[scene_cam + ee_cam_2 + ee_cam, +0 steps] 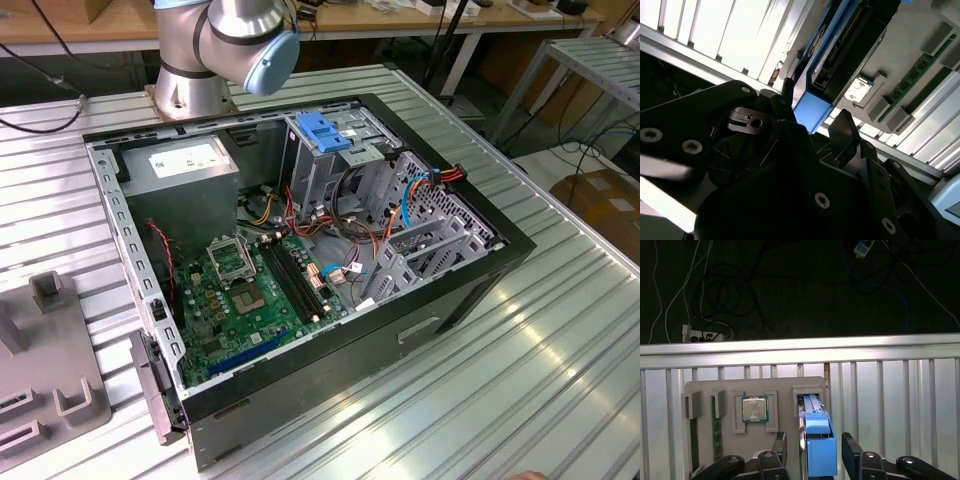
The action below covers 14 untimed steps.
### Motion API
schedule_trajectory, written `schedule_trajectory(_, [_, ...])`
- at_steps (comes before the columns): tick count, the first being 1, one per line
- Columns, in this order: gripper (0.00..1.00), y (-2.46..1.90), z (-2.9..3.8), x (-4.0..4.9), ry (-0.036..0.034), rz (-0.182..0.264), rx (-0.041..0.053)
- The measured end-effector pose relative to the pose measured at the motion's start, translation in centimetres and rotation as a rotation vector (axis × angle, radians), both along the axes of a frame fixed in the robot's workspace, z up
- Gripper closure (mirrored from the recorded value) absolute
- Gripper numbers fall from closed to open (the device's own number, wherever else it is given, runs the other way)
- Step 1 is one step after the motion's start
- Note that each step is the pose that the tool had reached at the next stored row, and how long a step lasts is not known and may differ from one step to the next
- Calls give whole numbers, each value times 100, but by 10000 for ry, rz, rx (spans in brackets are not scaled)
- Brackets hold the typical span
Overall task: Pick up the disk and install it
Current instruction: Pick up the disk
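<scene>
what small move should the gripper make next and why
Probably close the gripper on the disk. In the first wrist view its fingers flank the disk, which stands in a slot of the grey tray, with gaps showing on both sides, so nothing looks gripped yet.

Both black fingers (850,452) apparently spread well apart
</scene>
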<state>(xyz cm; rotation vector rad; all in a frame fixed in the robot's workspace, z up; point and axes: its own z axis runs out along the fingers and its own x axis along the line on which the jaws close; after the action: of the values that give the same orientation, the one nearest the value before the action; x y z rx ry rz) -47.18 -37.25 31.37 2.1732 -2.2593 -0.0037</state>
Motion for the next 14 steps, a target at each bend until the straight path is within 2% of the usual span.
schedule_trajectory(2, [44, 0, -48, -1, 0, 2, 1])
schedule_trajectory(4, [44, 3, -124, 4, -2, 1, 1])
schedule_trajectory(5, [44, 3, -136, 4, -1, -1, 1])
schedule_trajectory(9, [44, 3, -151, 5, 3, -222, 4])
schedule_trajectory(14, [46, 3, -154, 6, -1, -228, 6])
